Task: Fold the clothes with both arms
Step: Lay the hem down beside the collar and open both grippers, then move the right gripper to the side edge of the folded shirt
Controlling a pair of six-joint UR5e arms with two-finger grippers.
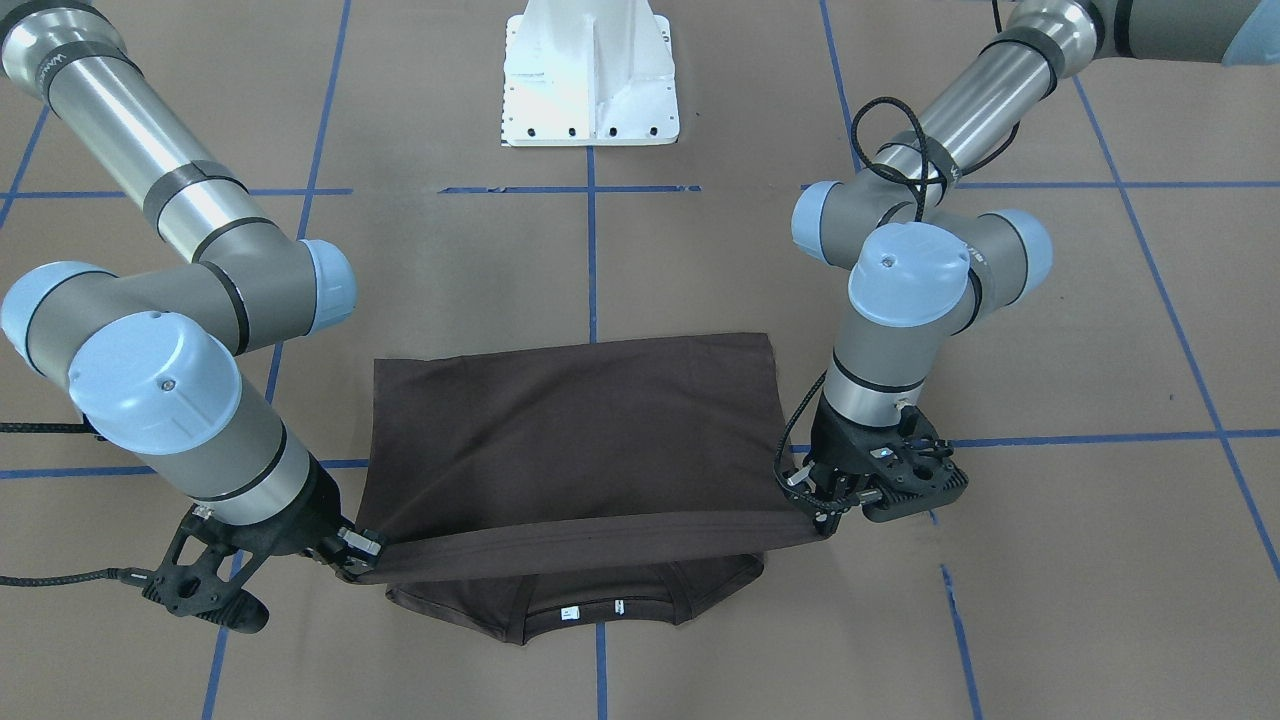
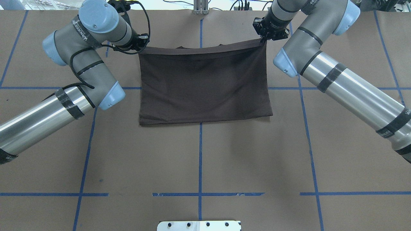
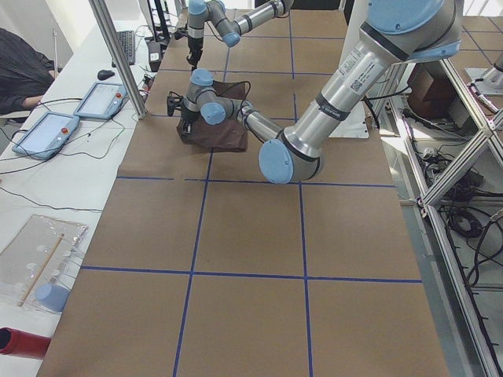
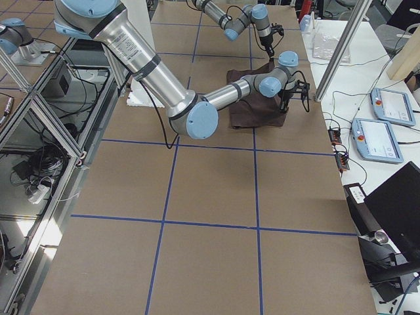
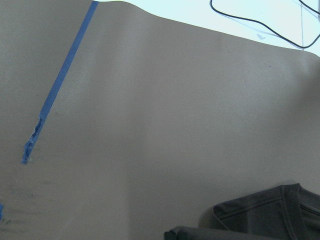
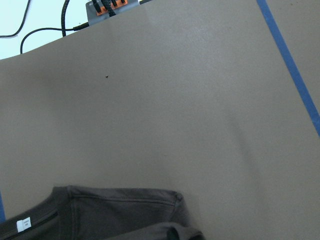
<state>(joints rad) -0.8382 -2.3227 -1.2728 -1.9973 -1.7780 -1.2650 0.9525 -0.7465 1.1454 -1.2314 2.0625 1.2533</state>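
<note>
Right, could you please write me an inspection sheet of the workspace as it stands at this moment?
Surface: brown paper table with blue tape lines, flat.
Job's things: T-shirt partly folded; one edge is stretched between both grippers above the collar, with the white neck tags showing.
Clutter: nothing seen.
Grippers: left gripper and right gripper, jaws shut on opposite corners of that edge.
Cables: black cable looped at the left arm; another trails from the right arm.
Surroundings: white pedestal; tablets and a seated person at a side table.
</note>
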